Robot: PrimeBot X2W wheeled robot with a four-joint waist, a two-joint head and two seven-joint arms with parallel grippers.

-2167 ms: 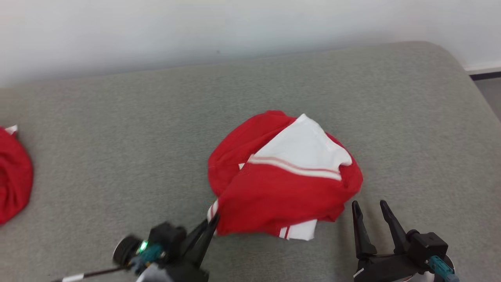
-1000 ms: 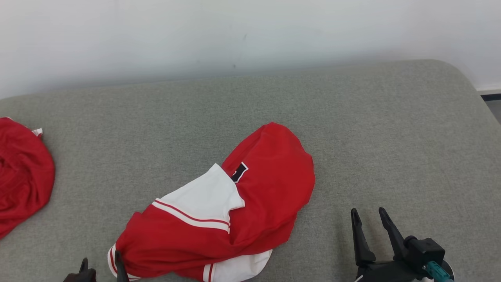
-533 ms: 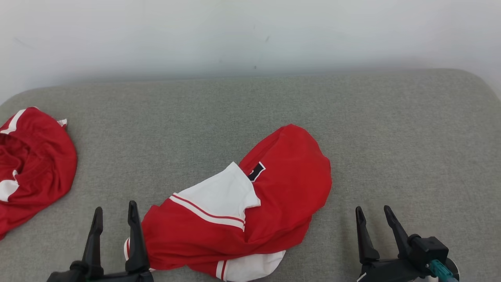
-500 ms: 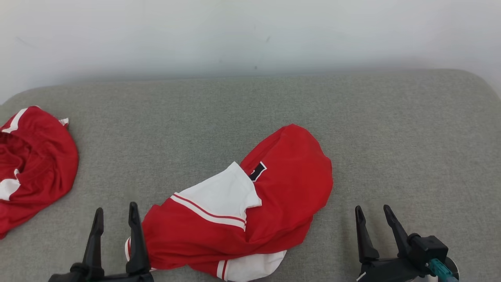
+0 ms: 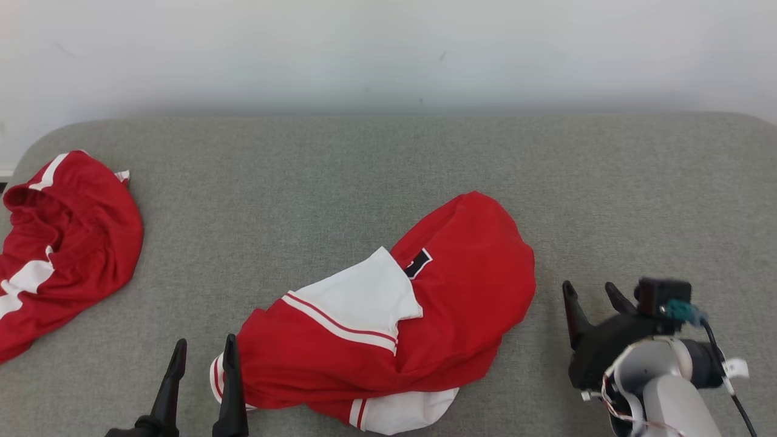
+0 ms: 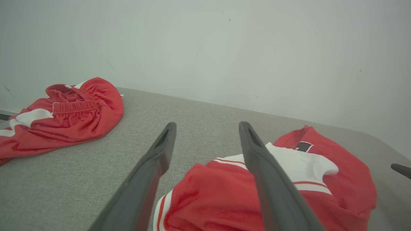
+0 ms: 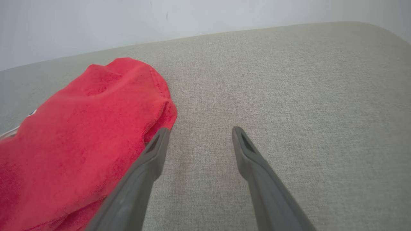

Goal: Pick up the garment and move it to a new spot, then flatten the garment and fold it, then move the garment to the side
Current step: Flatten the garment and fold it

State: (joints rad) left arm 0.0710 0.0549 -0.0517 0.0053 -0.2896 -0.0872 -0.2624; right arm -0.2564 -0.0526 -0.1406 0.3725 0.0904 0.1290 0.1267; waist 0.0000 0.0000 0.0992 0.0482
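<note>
Showing a crumpled red-and-white mesh garment (image 5: 461, 285), striped at its hems, heaped in soft rounded folds near the front middle of a grey woven cushion (image 5: 364, 170). Flanked by left gripper (image 5: 205, 341), just beside the striped hem, and right gripper (image 5: 589, 286), both spread apart and empty. Bunched at far left: second red garment (image 5: 73, 230).

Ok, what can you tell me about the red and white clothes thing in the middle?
The garment is a crumpled heap, not flat or folded. It is mostly red, soft sporty-looking cloth, with a white panel edged by thin red and white stripes, a small black patch and a striped hem. It lies on the grey cushion. The open left tool stands right by that hem; whether it touches is unclear. Nothing holds it.
</note>
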